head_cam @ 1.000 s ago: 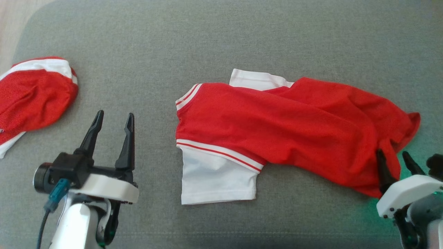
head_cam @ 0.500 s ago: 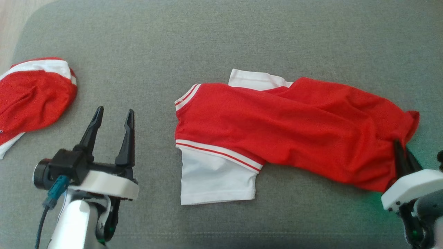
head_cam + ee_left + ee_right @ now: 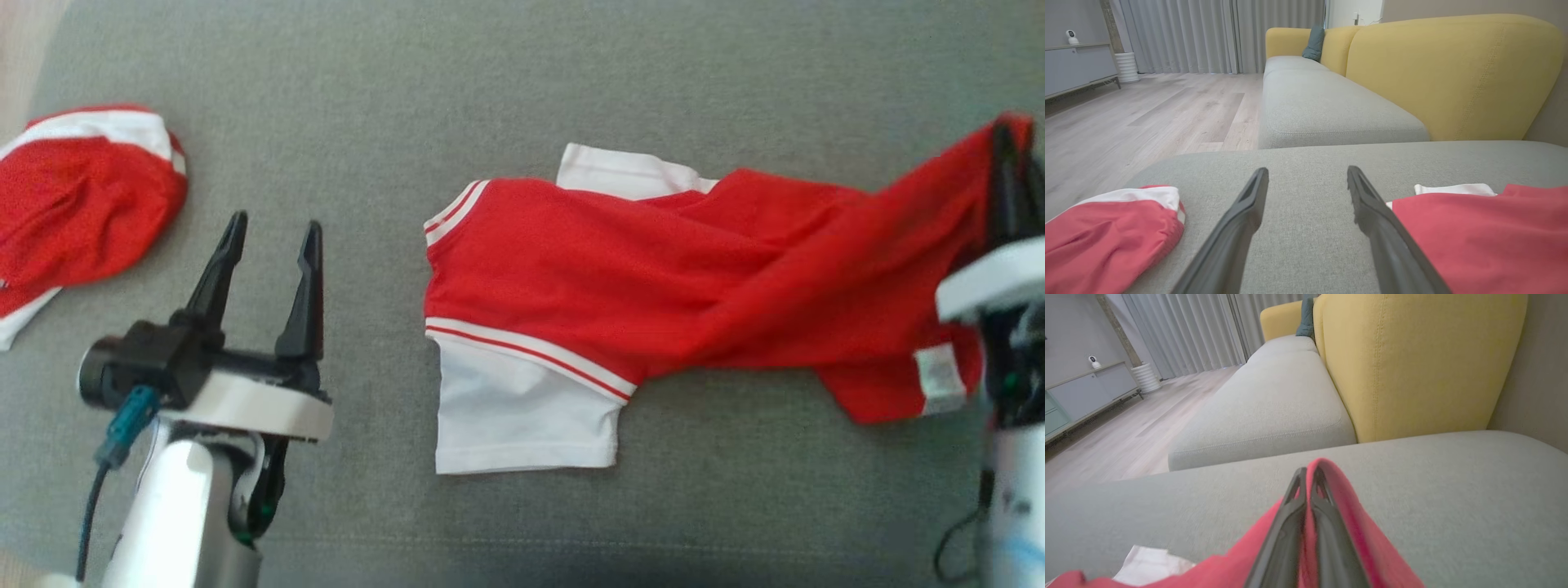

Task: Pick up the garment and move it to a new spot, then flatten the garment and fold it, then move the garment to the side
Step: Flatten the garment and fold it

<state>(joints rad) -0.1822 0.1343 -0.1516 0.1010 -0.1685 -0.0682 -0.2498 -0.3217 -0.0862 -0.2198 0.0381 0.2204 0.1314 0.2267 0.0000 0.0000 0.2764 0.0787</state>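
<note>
1. My right gripper (image 3: 1011, 143) is at the far right of the head view. Its jaws are together, clamped on a fold of the red garment (image 3: 620, 278). In the right wrist view, red cloth loops over the right finger.
2. The garment lies across the middle of the grey cushion (image 3: 490, 73). Its right end is drawn up off the surface to the grip, and the rest lies down, creased.
3. One white sleeve (image 3: 522, 416) lies flat on the near side. A white label (image 3: 939, 377) shows on the corner hanging below the grip.
4. My left gripper (image 3: 269, 237) hovers over bare cushion to the left of the garment, jaws apart, holding nothing.
5. A second garment (image 3: 82, 204), red and white, is bunched at the cushion's left edge, well apart from the first.
6. In the left wrist view, a yellow backrest (image 3: 1453, 73) stands beyond the cushion.
</note>
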